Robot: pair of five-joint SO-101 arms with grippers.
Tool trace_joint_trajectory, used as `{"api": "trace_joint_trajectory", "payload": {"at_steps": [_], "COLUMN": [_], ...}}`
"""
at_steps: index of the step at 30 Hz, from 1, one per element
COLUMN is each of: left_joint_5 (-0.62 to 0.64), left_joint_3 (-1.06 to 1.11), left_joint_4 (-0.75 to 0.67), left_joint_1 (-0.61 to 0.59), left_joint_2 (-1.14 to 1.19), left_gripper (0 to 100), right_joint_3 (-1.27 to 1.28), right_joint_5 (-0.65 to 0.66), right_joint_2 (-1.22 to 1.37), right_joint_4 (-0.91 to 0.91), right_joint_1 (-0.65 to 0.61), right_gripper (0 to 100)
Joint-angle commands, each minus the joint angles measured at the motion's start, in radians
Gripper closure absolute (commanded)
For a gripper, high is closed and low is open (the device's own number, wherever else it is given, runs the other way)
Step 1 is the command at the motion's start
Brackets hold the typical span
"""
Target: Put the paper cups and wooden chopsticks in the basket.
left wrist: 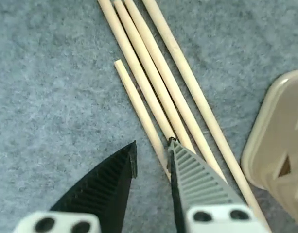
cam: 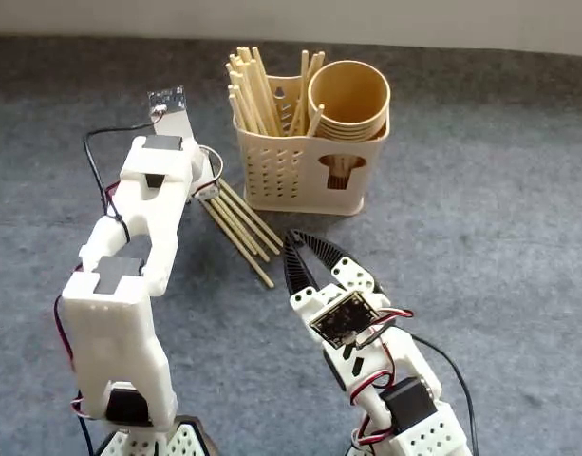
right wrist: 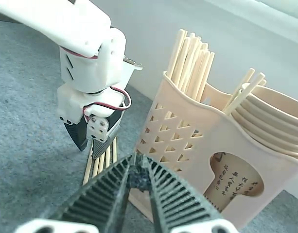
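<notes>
High view: paper cups (cam: pixel 349 95) are sitting in the basket (cam: pixel 305 176), upper middle, with loose chopsticks (cam: pixel 241 228) lying on the surface (cam: pixel 480 237) just left of it. Left wrist: left claw (left wrist: pixel 152 150) is sitting released down among them. Right wrist: right claw (right wrist: pixel 138 162) is sitting clenched, empty.

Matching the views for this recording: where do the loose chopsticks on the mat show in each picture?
High view: the loose chopsticks lie on the mat beside the basket's front corner.
Left wrist view: the chopsticks run slantwise out from the left gripper, basket alongside.
Right wrist view: chopsticks flat under the left gripper, next to the basket.
Shared landmark: the basket.
</notes>
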Motion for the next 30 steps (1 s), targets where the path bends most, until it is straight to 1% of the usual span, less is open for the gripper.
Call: {"api": "trace_joint_trajectory", "payload": {"at_steps": [1, 9, 16, 23, 26, 30], "left_joint_5": [0.014, 0.015, 0.015, 0.015, 0.015, 0.015], "left_joint_3": [-0.050, -0.077, -0.076, -0.090, -0.131, -0.165], "left_joint_4": [0.011, 0.149, 0.155, 0.149, 0.160, 0.218], "left_joint_1": [0.019, 0.015, -0.005, -0.012, -0.012, -0.012], "left_joint_2": [0.015, 0.022, 0.024, 0.054, 0.081, 0.082], "left_gripper": [88, 88, 88, 99, 99, 99], "right_joint_3": [0.097, 0.097, 0.097, 0.097, 0.097, 0.097], "right_joint_5": [0.011, 0.011, 0.011, 0.011, 0.011, 0.011], "right_joint_2": [-0.008, -0.008, -0.008, -0.008, -0.008, -0.008], "right_joint_4": [0.005, 0.005, 0.005, 0.005, 0.005, 0.005], "right_joint_1": [0.005, 0.005, 0.005, 0.005, 0.005, 0.005], "right_gripper": [99.2, 99.2, 99.2, 99.2, 99.2, 99.2]}}
